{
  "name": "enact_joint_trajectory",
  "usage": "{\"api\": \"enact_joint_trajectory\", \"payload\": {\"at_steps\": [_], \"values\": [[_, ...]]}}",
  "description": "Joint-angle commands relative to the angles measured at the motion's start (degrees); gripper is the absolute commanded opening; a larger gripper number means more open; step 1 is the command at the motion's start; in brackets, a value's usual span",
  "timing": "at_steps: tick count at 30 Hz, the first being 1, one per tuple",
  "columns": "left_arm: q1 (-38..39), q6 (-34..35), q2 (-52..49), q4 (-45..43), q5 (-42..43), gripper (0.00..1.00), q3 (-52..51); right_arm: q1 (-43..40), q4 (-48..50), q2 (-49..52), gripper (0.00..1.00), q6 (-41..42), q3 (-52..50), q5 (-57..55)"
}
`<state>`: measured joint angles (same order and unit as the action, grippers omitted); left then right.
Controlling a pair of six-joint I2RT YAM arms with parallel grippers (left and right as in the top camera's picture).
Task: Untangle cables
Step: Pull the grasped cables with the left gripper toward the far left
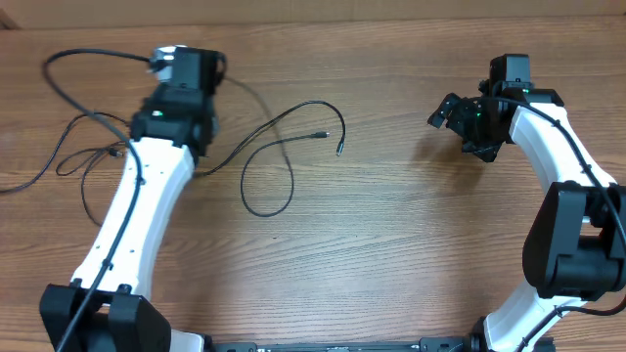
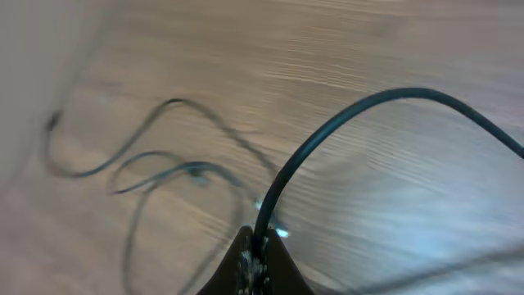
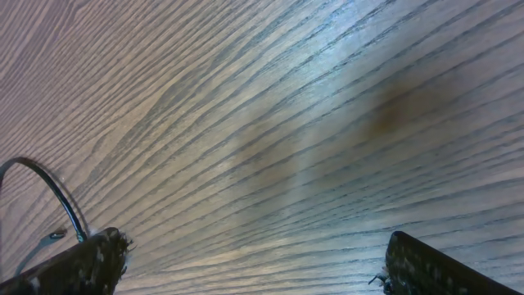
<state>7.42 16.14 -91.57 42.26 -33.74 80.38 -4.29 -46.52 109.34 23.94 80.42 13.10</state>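
The left hand (image 2: 255, 256) is clamping one cable (image 2: 344, 117) above the counter (image 1: 391, 254); the other cables (image 1: 291, 186) are lying looped either side of it. The right hand (image 3: 254, 262) is hovering wide and empty, well apart. Step judged: separating strands. Next: drawing the held cable clear.

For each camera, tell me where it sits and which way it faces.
Overhead: fixed above, facing straight down at the table, the cables, left arm and right arm.
Left wrist: on the left arm, facing down along the left gripper, shut on one cable; blurred loops beyond.
Right wrist: on the right arm, facing bare wood; the open right gripper frames the bottom corners.
Shared: overhead and left wrist both show the cables.
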Motion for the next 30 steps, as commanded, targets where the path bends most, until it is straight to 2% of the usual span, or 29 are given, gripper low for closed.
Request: {"api": "enact_joint_trajectory", "payload": {"at_steps": [1, 10, 16, 17, 18, 21, 22, 24, 27, 30], "values": [[-6.34, 4.94, -0.09, 0.61, -4.94, 0.05, 0.39, 0.04, 0.11, -1.44, 1.00, 0.07, 0.92, -0.20], [-21.11, 6.40, -1.46, 3.78, 9.62, 0.05, 0.35, 0.04, 0.11, -1.42, 1.00, 0.07, 0.92, -0.20], [-27.26, 6.40, -4.68, 4.70, 16.94, 0.06, 0.35, 0.04, 0.11, -1.42, 1.00, 0.07, 0.92, -0.20], [-27.74, 6.40, -5.16, 4.90, 17.42, 0.10, 0.35, 0.04, 0.11, -1.42, 1.00, 0.07, 0.92, -0.22], [-28.20, 6.43, -5.79, 5.14, 17.97, 0.21, 0.35, 0.04, 0.11, -1.42, 1.00, 0.07, 0.92, -0.20], [-28.68, 6.40, -7.50, 5.81, 20.72, 0.68, 0.35, 0.04, 0.11, -1.42, 1.00, 0.07, 0.92, -0.20], [-28.68, 6.40, -8.00, 5.95, 22.27, 0.77, 0.35, 0.04, 0.11, -1.42, 1.00, 0.07, 0.92, -0.20], [-28.65, 6.40, -9.03, 6.36, 25.57, 0.88, 0.35, 0.04, 0.11, -1.42, 1.00, 0.07, 0.92, -0.20], [-28.46, 6.36, -10.05, 6.84, 29.68, 0.97, 0.35, 0.04, 0.11, -1.42, 1.00, 0.07, 0.92, -0.20], [-28.28, 6.05, -10.27, 7.23, 36.63, 0.99, 0.35, 0.04, 0.11, -1.42, 1.00, 0.07, 0.92, -0.20]]}}
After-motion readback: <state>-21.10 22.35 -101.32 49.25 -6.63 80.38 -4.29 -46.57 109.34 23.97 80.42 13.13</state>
